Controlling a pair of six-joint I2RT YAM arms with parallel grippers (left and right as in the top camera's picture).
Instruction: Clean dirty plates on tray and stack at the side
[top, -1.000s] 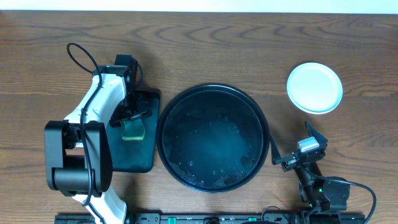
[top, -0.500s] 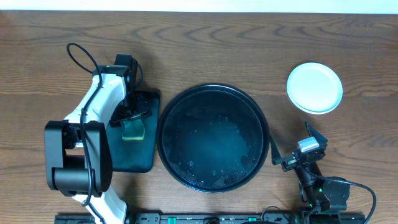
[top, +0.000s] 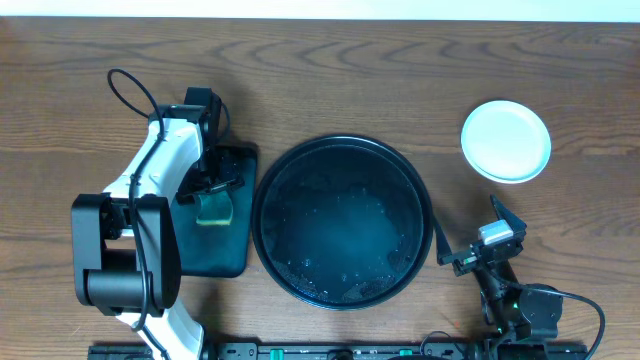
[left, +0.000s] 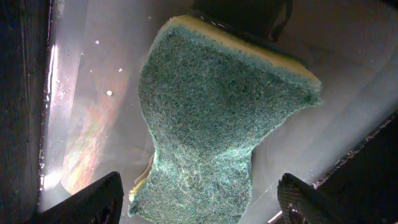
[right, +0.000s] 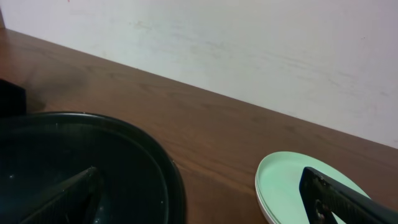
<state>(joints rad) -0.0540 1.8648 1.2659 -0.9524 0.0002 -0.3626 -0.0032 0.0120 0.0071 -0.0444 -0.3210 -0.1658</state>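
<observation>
The plates (top: 506, 140) stand stacked on the wood tabletop at the right, the top one pale mint; the stack also shows in the right wrist view (right: 292, 186). The round black tray (top: 342, 222) holds no plates, only wet specks. My left gripper (top: 212, 196) is open over a green and yellow sponge (left: 217, 118) that lies between its fingers (left: 199, 202) without being pinched. My right gripper (top: 478, 252) is open and empty near the front right, between the black tray (right: 81, 168) and the plates.
A smaller dark-green rectangular tray (top: 218, 250) lies left of the black tray, with the sponge (top: 214, 208) on it. The left arm's base stands at the front left. A pale wall runs behind the table.
</observation>
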